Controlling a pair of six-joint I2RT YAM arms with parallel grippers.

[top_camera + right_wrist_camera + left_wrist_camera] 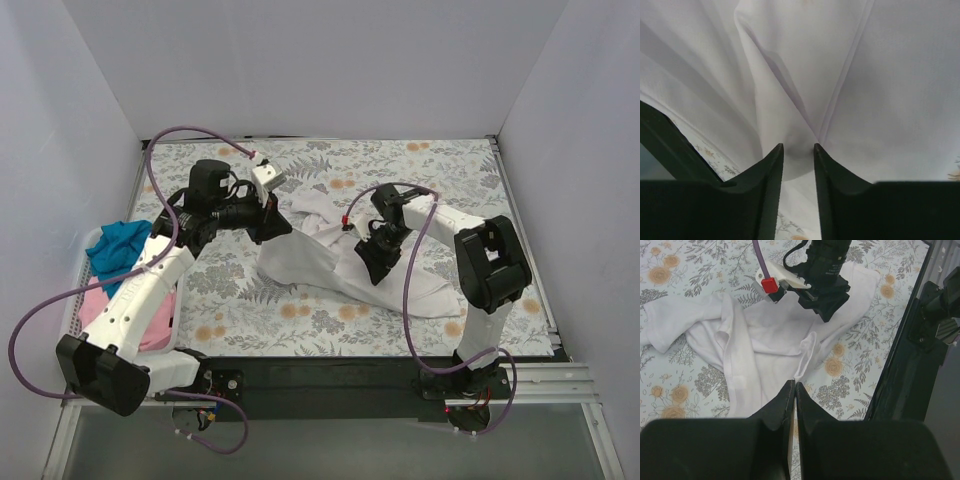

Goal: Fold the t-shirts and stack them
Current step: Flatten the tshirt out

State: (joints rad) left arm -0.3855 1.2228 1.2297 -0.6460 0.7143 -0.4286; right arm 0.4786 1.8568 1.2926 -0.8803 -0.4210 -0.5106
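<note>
The white t-shirt lies crumpled on the floral table cover in the middle. My left gripper is at its upper left edge. In the left wrist view its jaws are shut, and a raised ridge of the shirt runs up to their tips. My right gripper is down on the shirt's middle. In the right wrist view its jaws are closing on a thick fold of the shirt, with creases radiating from it. It also shows in the left wrist view.
A white slotted basket at the left edge holds a teal shirt and a pink shirt. Purple cables loop off both arms. White walls close three sides. The black base rail runs along the near edge.
</note>
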